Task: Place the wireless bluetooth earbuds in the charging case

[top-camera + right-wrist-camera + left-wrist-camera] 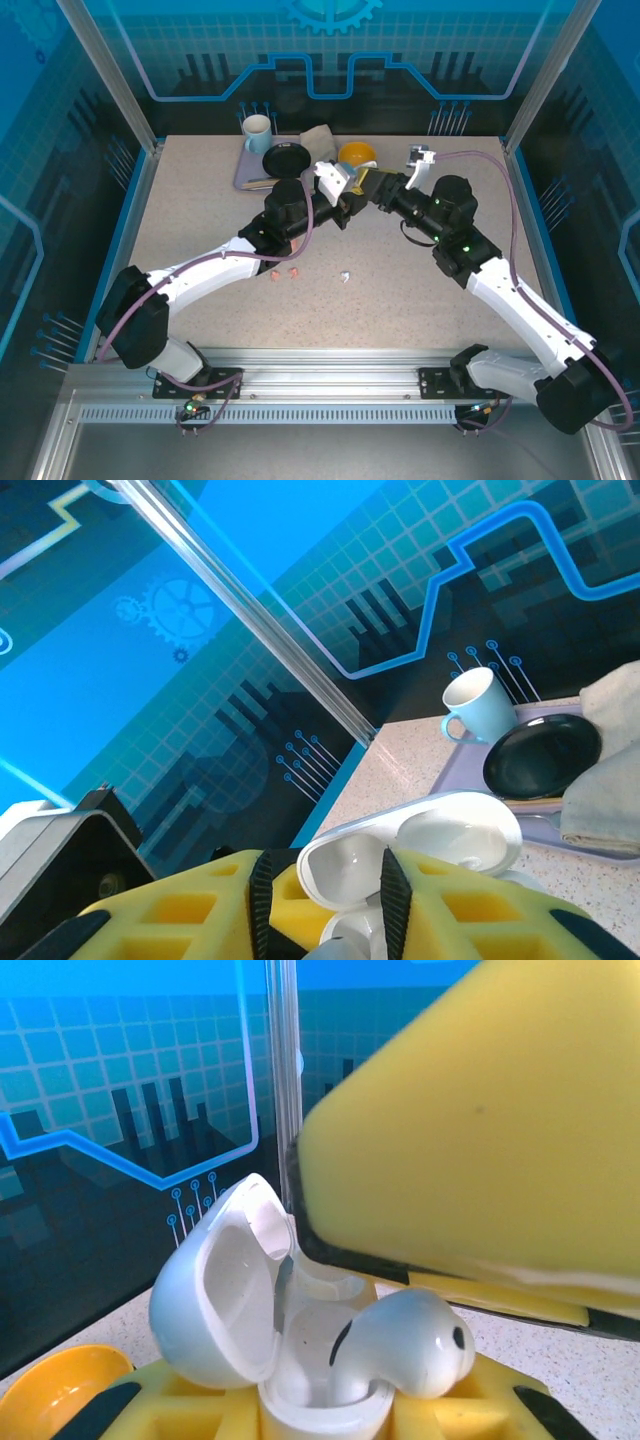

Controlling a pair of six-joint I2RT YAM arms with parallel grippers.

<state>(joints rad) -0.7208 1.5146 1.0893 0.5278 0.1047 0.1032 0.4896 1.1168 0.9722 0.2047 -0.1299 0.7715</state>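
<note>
One white earbud [405,1345] half-seated in charging case [215,1290].
Left gripper [322,1412] clamps case; right gripper [325,880] parted. Press earbud straight down, gently.

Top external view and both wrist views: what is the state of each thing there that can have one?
left gripper: shut on the charging case.
charging case: lid open.
white earbud: partly seated in the charging case, head sticking out.
right gripper: jaws apart.
two pink earbuds: loose on the table.
second white earbud: loose on the table.
mug: upright on the tray.
</note>
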